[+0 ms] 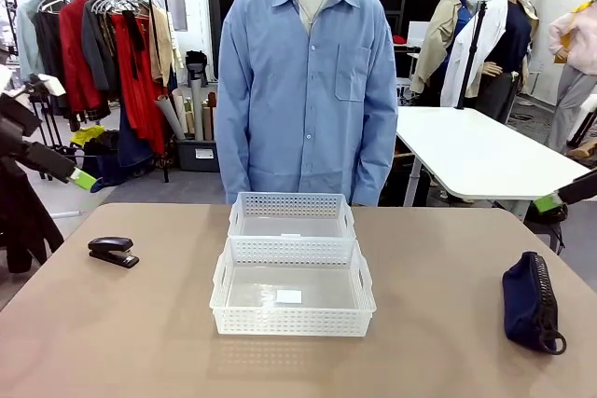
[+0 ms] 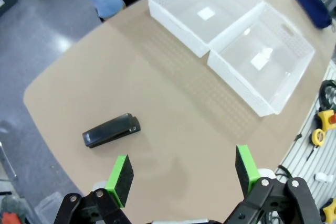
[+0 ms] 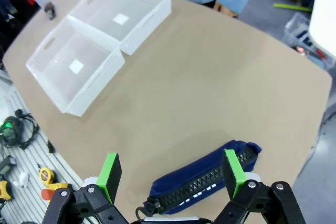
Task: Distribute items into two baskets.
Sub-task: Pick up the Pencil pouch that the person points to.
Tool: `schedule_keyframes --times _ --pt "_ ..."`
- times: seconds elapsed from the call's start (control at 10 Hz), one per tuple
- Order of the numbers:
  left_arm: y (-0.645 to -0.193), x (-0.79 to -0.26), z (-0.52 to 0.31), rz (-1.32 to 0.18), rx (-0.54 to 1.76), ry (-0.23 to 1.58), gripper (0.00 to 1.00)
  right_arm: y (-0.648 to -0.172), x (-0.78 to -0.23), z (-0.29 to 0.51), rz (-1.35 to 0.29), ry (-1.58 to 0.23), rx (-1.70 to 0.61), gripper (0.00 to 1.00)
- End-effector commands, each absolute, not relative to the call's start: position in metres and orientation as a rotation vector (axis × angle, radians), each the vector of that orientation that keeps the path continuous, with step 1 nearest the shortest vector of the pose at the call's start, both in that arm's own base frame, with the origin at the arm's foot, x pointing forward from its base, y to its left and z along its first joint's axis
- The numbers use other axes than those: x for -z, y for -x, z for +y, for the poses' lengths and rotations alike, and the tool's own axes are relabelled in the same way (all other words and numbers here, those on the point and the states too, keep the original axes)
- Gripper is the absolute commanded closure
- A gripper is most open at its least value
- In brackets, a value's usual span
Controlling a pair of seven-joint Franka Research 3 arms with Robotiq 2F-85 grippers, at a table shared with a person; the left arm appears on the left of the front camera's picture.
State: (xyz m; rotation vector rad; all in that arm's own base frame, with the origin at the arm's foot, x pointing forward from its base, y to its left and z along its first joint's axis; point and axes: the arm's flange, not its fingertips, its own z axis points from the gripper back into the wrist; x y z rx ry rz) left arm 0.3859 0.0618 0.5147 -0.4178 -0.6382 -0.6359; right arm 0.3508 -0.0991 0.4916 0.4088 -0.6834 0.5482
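Observation:
Two empty white baskets stand end to end at mid-table, the smaller one (image 1: pixel 291 204) farther off and the larger one (image 1: pixel 292 323) nearer. A small black stapler (image 1: pixel 113 251) lies at the table's left, and a navy pouch (image 1: pixel 532 302) lies at its right. My left gripper (image 1: pixel 84 179) hangs open off the left edge. In its wrist view, the left gripper (image 2: pixel 182 169) is above bare table with the stapler (image 2: pixel 111 130) just ahead. My right gripper (image 1: pixel 550 200) hovers at the right, and in the right wrist view the gripper (image 3: pixel 171 171) is open above the pouch (image 3: pixel 205 179).
A person in a blue shirt (image 1: pixel 308 81) stands at the far edge behind the baskets. Beyond are a clothes rack (image 1: pixel 103 34) on the left and a white table (image 1: pixel 485 151) on the right. Small tools (image 2: pixel 321 129) lie on a rail beside my table.

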Motion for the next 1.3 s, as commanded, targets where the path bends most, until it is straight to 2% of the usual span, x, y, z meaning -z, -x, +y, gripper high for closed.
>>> schedule_keyframes --times 0.0,0.5,1.0,1.2 --pt "-0.386 -0.513 0.086 -0.687 0.718 0.464 0.0 -0.355 -0.499 -0.124 -0.721 -0.489 -0.535 0.0" --pt "-0.376 -0.516 0.106 -0.744 0.776 0.448 0.0 -0.346 -0.523 -0.145 -0.706 -0.512 -0.454 0.0" --pt "-0.374 -0.528 0.107 -0.766 0.779 0.463 0.0 -0.338 -0.515 -0.151 -0.731 -0.545 -0.436 0.0" --pt "-0.371 -0.527 0.104 -0.756 0.754 0.448 0.0 -0.342 -0.516 -0.148 -0.679 -0.513 -0.417 0.0"
